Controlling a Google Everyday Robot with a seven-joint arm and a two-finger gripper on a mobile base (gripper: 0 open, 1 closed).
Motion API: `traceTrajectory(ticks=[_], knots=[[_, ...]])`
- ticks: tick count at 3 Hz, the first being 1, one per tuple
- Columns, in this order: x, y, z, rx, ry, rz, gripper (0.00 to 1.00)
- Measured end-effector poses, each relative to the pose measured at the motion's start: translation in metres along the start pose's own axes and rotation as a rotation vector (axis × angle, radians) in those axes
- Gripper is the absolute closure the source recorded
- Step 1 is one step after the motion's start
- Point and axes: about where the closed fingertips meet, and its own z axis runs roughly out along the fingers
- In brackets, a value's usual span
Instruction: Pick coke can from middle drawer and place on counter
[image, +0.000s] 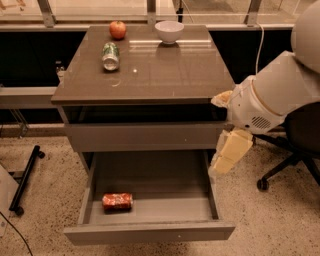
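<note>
The coke can (117, 201) lies on its side on the floor of the open middle drawer (150, 233), near its front left corner. The counter (165, 75) is the glossy top slab of the cabinet above. My gripper (229, 151) hangs down from the white arm at the right of the cabinet, over the drawer's right wall and just below the closed upper drawer front. It is well to the right of the can and above it. It holds nothing that I can see.
On the counter lie a green-and-silver can (110, 55) on its side, a red apple (118, 29) and a white bowl (169, 31) at the back. An office chair (292, 150) stands to the right behind my arm. A black wheeled stand leg (26, 179) lies at the left.
</note>
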Motion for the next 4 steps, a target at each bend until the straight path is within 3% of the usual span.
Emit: traceTrajectory(ticks=[2,4], knots=[[-0.041,0.018,0.106,-0.042,-0.171,0.03,0.0],[-0.069,0.002,0.232,-0.095,-0.305,0.04,0.0]])
